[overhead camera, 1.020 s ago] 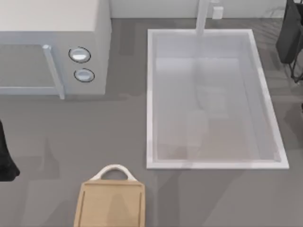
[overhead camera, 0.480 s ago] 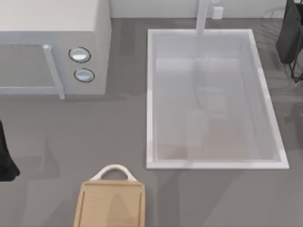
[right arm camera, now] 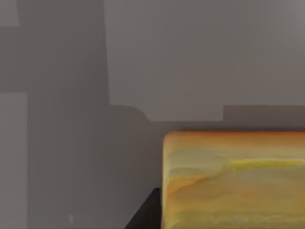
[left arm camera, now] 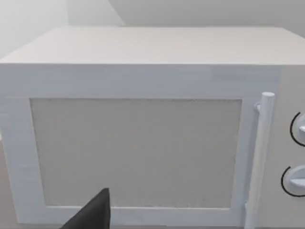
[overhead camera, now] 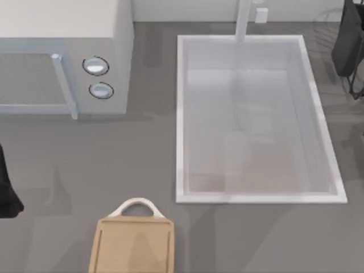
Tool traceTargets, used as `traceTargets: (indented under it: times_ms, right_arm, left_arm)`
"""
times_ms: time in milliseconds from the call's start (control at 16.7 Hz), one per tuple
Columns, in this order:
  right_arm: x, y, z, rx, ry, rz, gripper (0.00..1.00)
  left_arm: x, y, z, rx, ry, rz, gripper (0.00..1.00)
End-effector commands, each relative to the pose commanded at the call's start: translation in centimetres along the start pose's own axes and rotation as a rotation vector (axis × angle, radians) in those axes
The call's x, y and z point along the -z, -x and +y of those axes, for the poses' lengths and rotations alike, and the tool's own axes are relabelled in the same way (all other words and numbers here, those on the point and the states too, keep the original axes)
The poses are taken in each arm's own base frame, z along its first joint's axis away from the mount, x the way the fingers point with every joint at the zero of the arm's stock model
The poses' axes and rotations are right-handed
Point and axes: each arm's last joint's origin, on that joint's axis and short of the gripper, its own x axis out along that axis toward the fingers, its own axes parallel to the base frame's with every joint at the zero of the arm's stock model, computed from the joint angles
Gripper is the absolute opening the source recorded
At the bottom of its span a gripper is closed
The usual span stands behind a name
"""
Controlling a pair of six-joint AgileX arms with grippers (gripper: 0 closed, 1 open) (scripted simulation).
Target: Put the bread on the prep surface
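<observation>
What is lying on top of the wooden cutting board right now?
Nothing lies on the part of the cutting board that is in the top view; its near end runs out of the picture. The bread is close to the right wrist camera.

White microwave (overhead camera: 62,57) top left, sink (overhead camera: 320,119) right, faucet (overhead camera: 243,20), grey countertop (overhead camera: 148,159)

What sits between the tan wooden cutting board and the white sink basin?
In the top view, only bare grey countertop lies between the tan wooden cutting board and the near rim of the white sink basin.
</observation>
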Motion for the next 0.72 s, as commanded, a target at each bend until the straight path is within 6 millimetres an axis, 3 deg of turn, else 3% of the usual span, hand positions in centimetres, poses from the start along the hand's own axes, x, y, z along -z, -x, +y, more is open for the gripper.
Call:
traceTargets:
  times_ms: [180, 540, 720]
  right_arm:
    - [-0.5, 2.0, -0.1, 0.000, -0.001, -0.005, 0.00]
    - [-0.2, 9.0, 0.0, -0.002, 0.001, 0.010, 0.00]
    - [-0.1, 9.9, 0.0, 0.000, 0.001, 0.000, 0.00]
  left_arm:
    - [0.0, 0.0, 0.0, 0.000, 0.000, 0.000, 1.00]
    - [0.0, 0.0, 0.0, 0.000, 0.000, 0.000, 1.00]
    - [0.0, 0.0, 0.0, 0.000, 0.000, 0.000, 1.00]
